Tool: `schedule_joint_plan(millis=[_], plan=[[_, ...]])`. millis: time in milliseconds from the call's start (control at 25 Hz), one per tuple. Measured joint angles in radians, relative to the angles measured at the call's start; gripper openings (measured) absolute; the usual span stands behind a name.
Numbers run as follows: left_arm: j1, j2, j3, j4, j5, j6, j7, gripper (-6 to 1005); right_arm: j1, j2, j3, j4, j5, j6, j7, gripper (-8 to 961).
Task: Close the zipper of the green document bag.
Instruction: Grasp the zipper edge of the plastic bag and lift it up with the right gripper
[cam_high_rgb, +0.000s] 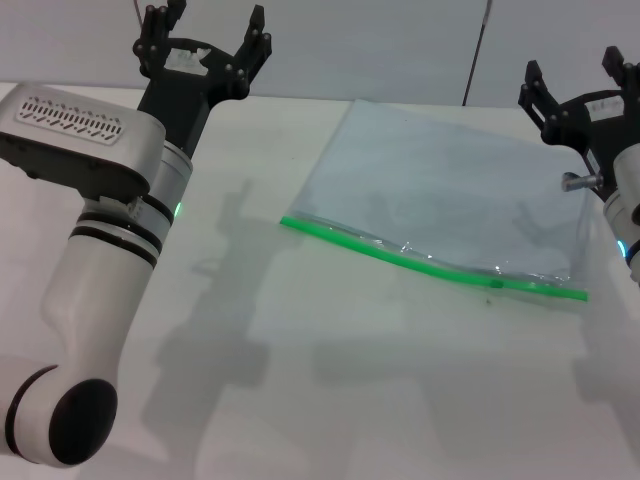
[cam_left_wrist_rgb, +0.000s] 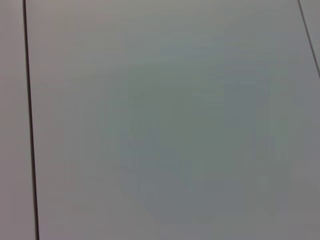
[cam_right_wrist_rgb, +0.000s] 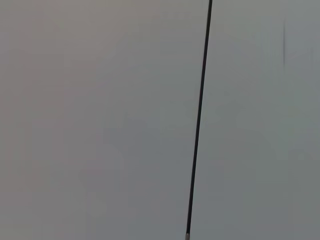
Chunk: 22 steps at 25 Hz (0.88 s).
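My left arm (cam_high_rgb: 90, 260) filled the near left, its hand (cam_high_rgb: 205, 45) raised at the far left with fingers spread. The green document bag (cam_high_rgb: 450, 190) lay flat on the white bench (cam_high_rgb: 300, 380), zipper (cam_high_rgb: 430, 262) along its near edge. My right hand (cam_high_rgb: 580, 85) hovered spread at far right.

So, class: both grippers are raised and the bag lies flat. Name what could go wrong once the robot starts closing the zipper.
1. The green document bag lies loose on the table; with neither the left gripper nor the right gripper pinning it, pulling may drag the whole bag.
2. The zipper looks wavy, so the slider might jam.
3. The slider is tiny, easily missed.
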Motion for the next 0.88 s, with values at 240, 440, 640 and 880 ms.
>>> schedule_joint_plan(millis=[240, 440, 640, 880], plan=[[0.0, 0.0, 0.0, 0.0, 0.0, -0.005, 0.0, 877, 0.0, 0.0, 0.0, 0.001, 0.0, 0.0, 0.001, 883], [-0.001, 0.0, 0.0, 0.001, 0.0, -0.005, 0.0, 877, 0.001, 0.0, 0.0, 0.002, 0.0, 0.0, 0.001, 882], [-0.002, 0.0, 0.0, 0.001, -0.002, -0.004, 0.0, 876, 0.001, 0.0, 0.001, 0.001, 0.0, 0.0, 0.002, 882], [-0.001, 0.0, -0.002, 0.002, -0.008, -0.003, 0.0, 876, 0.003, -0.001, 0.005, -0.011, -0.002, -0.04, -0.004, 883]])
